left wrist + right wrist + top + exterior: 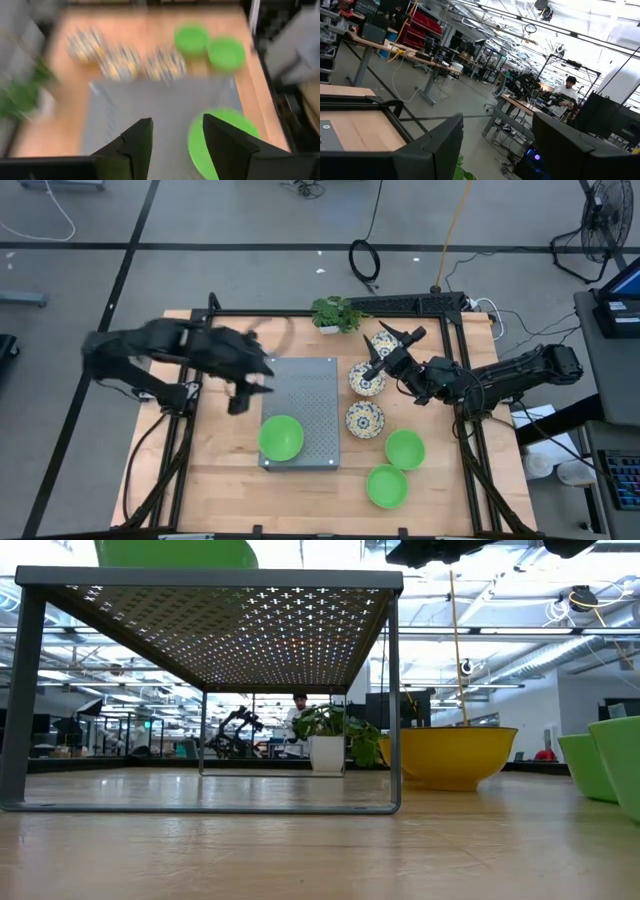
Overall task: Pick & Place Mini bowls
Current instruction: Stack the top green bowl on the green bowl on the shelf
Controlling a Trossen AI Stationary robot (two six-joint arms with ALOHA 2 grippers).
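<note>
A green mini bowl (281,437) rests on its base on the near part of the grey perforated tray (310,385). It also shows in the left wrist view (227,142) and, from table height, on top of the tray (175,552). Two more green bowls (404,448) (387,485) stand on the table right of the tray. Three floral bowls (383,345) (367,378) (364,420) stand in a row beside the tray's right edge. My left gripper (245,387) (172,142) is open and hovers over the tray's left side. My right gripper (383,352) (497,150) is open above the far floral bowls.
A small leafy plant in a white pot (335,313) (335,735) stands at the table's far edge behind the tray. A black frame (440,305) runs round the table. The tray stands on legs (392,700), raised off the wood. A person (567,92) sits in the room beyond.
</note>
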